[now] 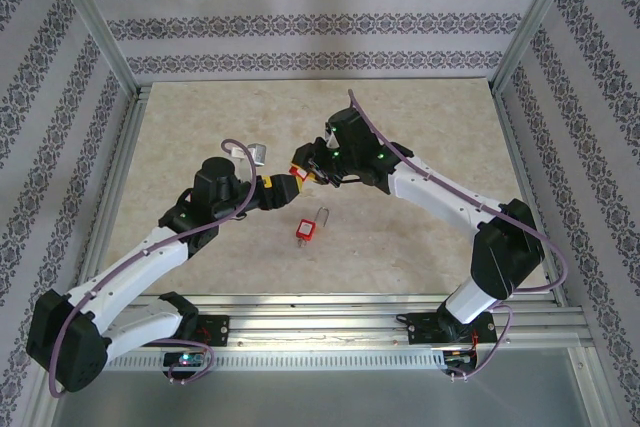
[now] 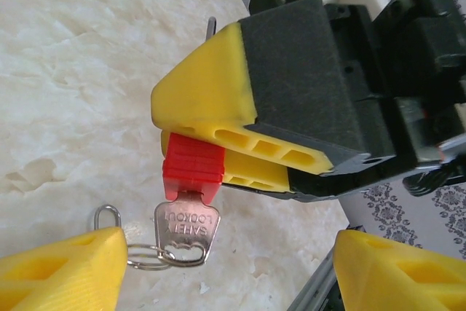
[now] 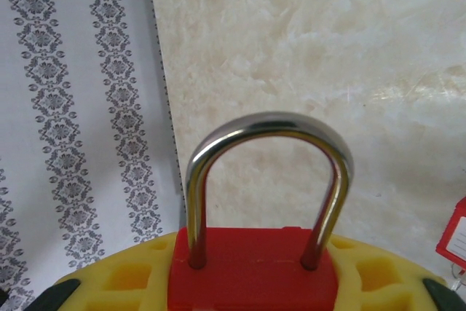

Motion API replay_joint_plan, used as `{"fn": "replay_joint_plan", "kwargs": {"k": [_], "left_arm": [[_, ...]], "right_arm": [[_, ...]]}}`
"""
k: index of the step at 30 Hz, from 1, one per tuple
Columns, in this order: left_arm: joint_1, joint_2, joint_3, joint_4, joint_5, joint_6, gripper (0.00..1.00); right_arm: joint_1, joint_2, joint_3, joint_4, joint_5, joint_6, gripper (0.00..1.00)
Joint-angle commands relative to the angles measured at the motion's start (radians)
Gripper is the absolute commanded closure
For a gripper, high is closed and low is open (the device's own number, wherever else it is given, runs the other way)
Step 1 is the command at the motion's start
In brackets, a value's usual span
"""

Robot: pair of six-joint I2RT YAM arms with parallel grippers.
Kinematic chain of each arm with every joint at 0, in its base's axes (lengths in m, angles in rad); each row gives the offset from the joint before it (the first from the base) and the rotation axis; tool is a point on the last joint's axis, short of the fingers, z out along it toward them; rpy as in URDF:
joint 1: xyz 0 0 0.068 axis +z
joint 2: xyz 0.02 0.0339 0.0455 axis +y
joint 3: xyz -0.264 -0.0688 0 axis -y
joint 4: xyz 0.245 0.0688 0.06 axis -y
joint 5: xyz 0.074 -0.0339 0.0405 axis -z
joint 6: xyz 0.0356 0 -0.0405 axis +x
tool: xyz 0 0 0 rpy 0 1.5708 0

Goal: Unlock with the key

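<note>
On the marble-look table [image 1: 420,147] the two arms meet near the middle. The right gripper [image 1: 312,173] is clenched on the red body of a safety padlock [image 2: 191,169] and holds it in the air. The shackle [image 3: 266,125] sits closed, both legs inside the body. A second red padlock [image 1: 307,229] lies on the table just near of them. The key [image 2: 187,234] seems already put into the held padlock, its ring [image 2: 145,256] hanging at the left. The left gripper [image 2: 229,256] is released, one finger on each side of the key head. I judge the insertion done; gripping and turning the key remain
</note>
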Motion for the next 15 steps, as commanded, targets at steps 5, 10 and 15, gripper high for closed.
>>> {"fn": "replay_joint_plan", "kwargs": {"k": [5, 10, 15], "left_arm": [[0.006, 0.020, -0.012, 0.038, 0.005, 0.054, 0.27], [0.016, 0.049, -0.011, 0.069, -0.003, 0.056, 0.31], [0.034, 0.081, 0.005, 0.102, 0.009, 0.048, 0.38]], "right_arm": [[0.015, 0.004, 0.042, 0.025, -0.017, 0.005, 0.96], [0.028, 0.015, 0.052, 0.028, -0.029, 0.011, 0.96], [0.039, 0.022, 0.045, 0.048, -0.035, 0.022, 0.96]]}}
